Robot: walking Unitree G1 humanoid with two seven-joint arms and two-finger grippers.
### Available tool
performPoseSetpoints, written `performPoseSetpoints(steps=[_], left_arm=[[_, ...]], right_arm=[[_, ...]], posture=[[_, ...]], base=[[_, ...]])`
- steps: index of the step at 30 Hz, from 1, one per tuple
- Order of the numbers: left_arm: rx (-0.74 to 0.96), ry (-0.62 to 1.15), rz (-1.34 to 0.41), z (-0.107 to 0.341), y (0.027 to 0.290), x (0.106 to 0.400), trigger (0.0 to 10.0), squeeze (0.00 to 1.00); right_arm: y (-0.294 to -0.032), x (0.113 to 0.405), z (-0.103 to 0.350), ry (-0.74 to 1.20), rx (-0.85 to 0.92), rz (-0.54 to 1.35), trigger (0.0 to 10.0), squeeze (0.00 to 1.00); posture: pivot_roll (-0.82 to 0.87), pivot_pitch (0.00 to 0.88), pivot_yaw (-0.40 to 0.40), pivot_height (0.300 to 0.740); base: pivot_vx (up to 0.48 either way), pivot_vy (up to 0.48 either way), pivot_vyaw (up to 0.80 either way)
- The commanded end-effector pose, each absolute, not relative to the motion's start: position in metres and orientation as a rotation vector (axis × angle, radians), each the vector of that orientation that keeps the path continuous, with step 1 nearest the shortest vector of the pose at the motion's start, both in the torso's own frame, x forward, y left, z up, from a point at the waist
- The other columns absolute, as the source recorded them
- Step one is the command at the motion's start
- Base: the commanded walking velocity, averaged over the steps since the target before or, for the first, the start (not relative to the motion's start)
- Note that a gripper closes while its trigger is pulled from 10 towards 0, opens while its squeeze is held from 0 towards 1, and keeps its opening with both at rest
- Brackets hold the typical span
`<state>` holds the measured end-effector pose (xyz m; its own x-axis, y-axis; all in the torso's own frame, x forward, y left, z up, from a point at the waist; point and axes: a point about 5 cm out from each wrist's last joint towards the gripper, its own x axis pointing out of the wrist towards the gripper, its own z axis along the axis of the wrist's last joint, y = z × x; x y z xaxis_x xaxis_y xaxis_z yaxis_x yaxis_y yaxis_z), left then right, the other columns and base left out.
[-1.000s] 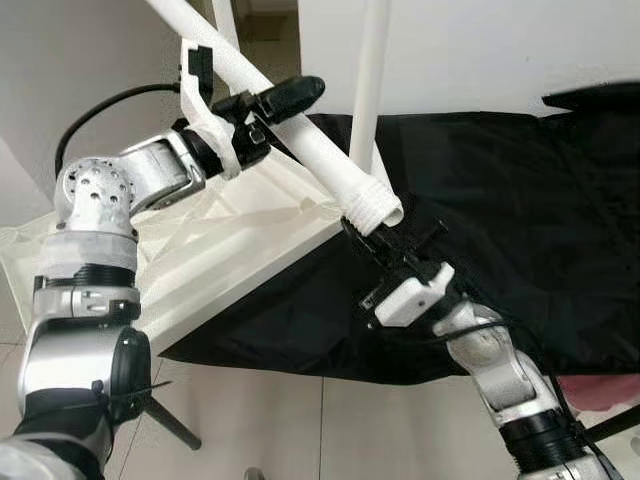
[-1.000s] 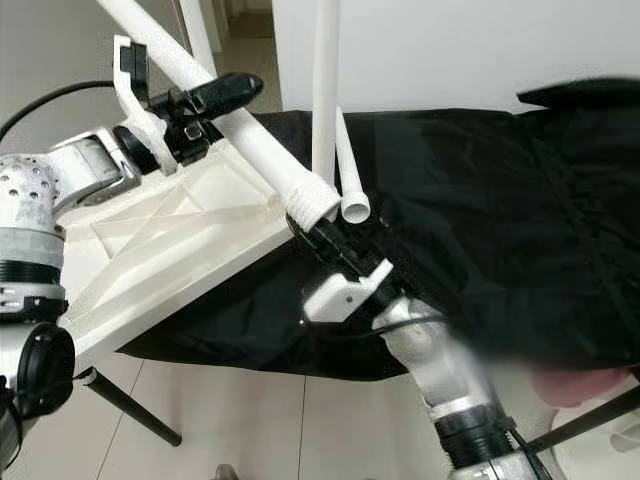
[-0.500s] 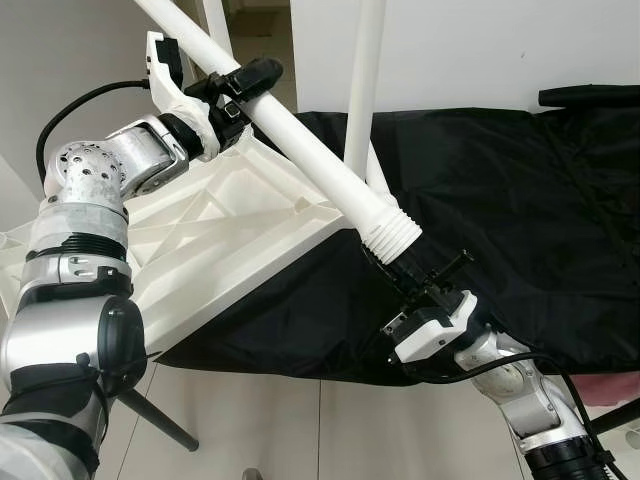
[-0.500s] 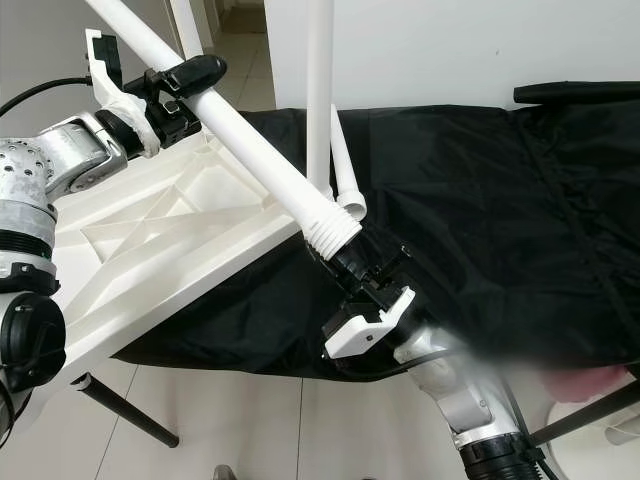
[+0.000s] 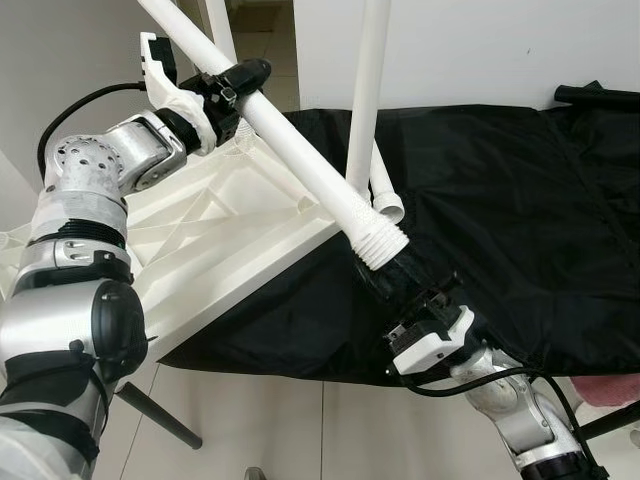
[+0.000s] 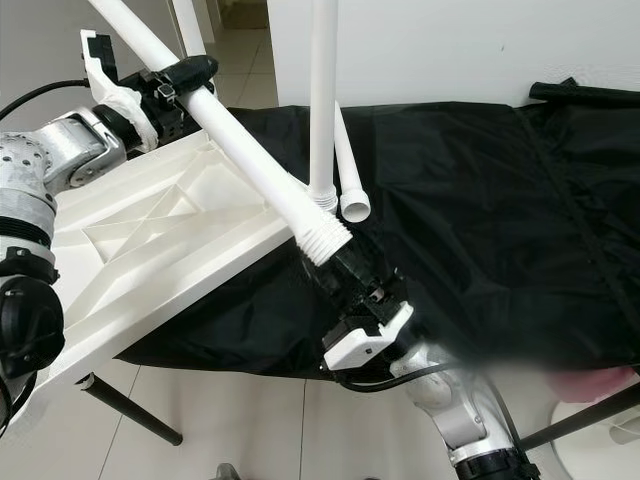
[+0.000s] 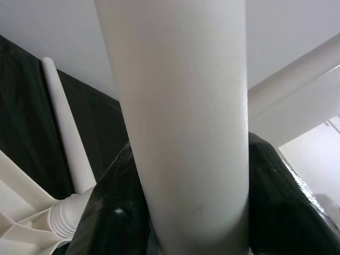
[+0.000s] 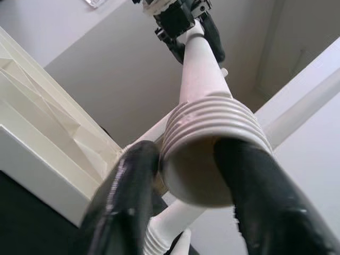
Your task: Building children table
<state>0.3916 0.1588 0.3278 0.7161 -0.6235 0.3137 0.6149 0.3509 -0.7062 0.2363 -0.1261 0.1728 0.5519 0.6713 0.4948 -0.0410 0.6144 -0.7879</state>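
Observation:
A white table top [image 5: 225, 255] lies upside down, partly over a black cloth. One white leg [image 5: 368, 90] stands upright at its near corner. A second leg [image 5: 386, 196] lies on the cloth beside it. A third long white leg [image 5: 300, 160] slants in the air between both grippers. My left gripper [image 5: 248, 80] is shut around its upper shaft [image 7: 186, 133]. My right gripper [image 5: 388, 270] is shut on its ribbed threaded end [image 8: 210, 133], one black finger [image 8: 127, 196] inside the opening and one outside, just off the table top's corner.
The black cloth [image 5: 500, 200] covers a raised surface across the middle and right. A black stand leg [image 5: 160, 425] slants over the tiled floor at lower left. A white wall [image 5: 480, 45] rises behind. Something pink [image 5: 610, 390] shows at the lower right.
The held leg's threaded end has come lower and nearer with my right gripper. My left gripper has shifted left along with the leg's upper part.

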Motion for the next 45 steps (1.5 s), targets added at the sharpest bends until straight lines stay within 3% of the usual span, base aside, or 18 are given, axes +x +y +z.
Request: performPoseSetpoints(steps=[1, 3, 4, 12, 13, 14, 15, 20, 22, 24, 27, 30, 40, 41, 45], left_arm=[[-0.885, -0.099, -0.940, 0.338, 0.166, 0.387, 0.0, 0.00], [-0.886, -0.100, -0.938, 0.338, 0.167, 0.387, 0.0, 0.00], [-0.882, -0.097, -0.925, 0.338, 0.168, 0.389, 0.0, 0.00], [-0.881, -0.103, -0.897, 0.340, 0.172, 0.391, 0.0, 0.00], [-0.875, -0.104, -0.880, 0.340, 0.174, 0.392, 2.9, 0.00], [-0.875, -0.104, -0.880, 0.340, 0.174, 0.392, 2.9, 0.00], [-0.865, -0.103, -0.859, 0.339, 0.175, 0.394, 10.0, 0.00], [-0.848, -0.134, -0.861, 0.343, 0.173, 0.393, 10.0, 0.00], [-0.816, -0.167, -0.862, 0.345, 0.171, 0.392, 10.0, 0.00], [-0.816, -0.167, -0.862, 0.345, 0.171, 0.392, 10.0, 0.00], [-0.763, -0.205, -0.857, 0.344, 0.166, 0.391, 10.0, 0.00], [-0.704, -0.222, -0.851, 0.345, 0.161, 0.390, 10.0, 0.00], [-0.462, -0.275, -0.864, 0.346, 0.133, 0.382, 10.0, 0.00], [-0.441, -0.284, -0.866, 0.346, 0.129, 0.380, 10.0, 0.00], [-0.428, -0.290, -0.867, 0.346, 0.127, 0.379, 10.0, 0.00]], right_arm=[[-0.132, 0.229, 0.177, -0.940, -0.799, 0.409, 10.0, 0.91], [-0.133, 0.226, 0.175, -0.937, -0.807, 0.390, 10.0, 0.91], [-0.134, 0.221, 0.171, -0.929, -0.822, 0.388, 10.0, 0.00], [-0.142, 0.211, 0.154, -0.841, -0.827, 0.387, 10.0, 0.00], [-0.146, 0.211, 0.154, -0.810, -0.801, 0.365, 10.0, 0.00], [-0.146, 0.211, 0.154, -0.810, -0.801, 0.365, 10.0, 0.00], [-0.149, 0.215, 0.157, -0.781, -0.766, 0.330, 10.0, 0.00], [-0.154, 0.233, 0.167, -0.684, -0.598, 0.261, 10.0, 0.00], [-0.149, 0.247, 0.176, -0.623, -0.454, 0.276, 10.0, 0.00], [-0.149, 0.247, 0.176, -0.623, -0.454, 0.276, 10.0, 0.00], [-0.133, 0.269, 0.199, -0.509, -0.133, 0.387, 10.0, 0.00], [-0.124, 0.280, 0.220, -0.497, -0.041, 0.469, 10.0, 0.00], [-0.112, 0.299, 0.243, -0.393, -0.101, 0.705, 10.0, 0.00], [-0.112, 0.300, 0.243, -0.366, -0.100, 0.732, 10.0, 0.75], [-0.112, 0.301, 0.243, -0.346, -0.098, 0.748, 10.0, 0.75]], posture=[[-0.05, 0.068, 0.143, 0.740], [-0.05, 0.068, 0.143, 0.740], [-0.06, 0.071, 0.148, 0.740], [-0.06, 0.071, 0.148, 0.740], [-0.06, 0.071, 0.148, 0.740], [-0.06, 0.071, 0.148, 0.740], [-0.07, 0.061, 0.137, 0.740], [-0.06, 0.041, 0.119, 0.740], [-0.06, 0.037, 0.114, 0.740], [-0.06, 0.037, 0.114, 0.740], [-0.05, 0.034, 0.107, 0.740], [-0.05, 0.033, 0.103, 0.740], [-0.02, 0.027, 0.070, 0.740], [-0.02, 0.027, 0.070, 0.740], [-0.02, 0.026, 0.068, 0.740]], base=[[0.000, 0.000, 0.00], [0.000, 0.000, 0.00], [0.000, 0.000, 0.00], [0.000, 0.000, 0.00], [0.000, 0.000, 0.00], [0.000, 0.000, 0.00], [0.000, 0.000, 0.00], [0.000, 0.000, 0.00], [0.000, 0.000, 0.00], [0.000, 0.000, 0.00], [0.000, 0.000, 0.00], [0.000, 0.000, 0.00], [0.000, 0.000, 0.00], [0.000, 0.000, 0.00], [0.000, 0.000, 0.00]])
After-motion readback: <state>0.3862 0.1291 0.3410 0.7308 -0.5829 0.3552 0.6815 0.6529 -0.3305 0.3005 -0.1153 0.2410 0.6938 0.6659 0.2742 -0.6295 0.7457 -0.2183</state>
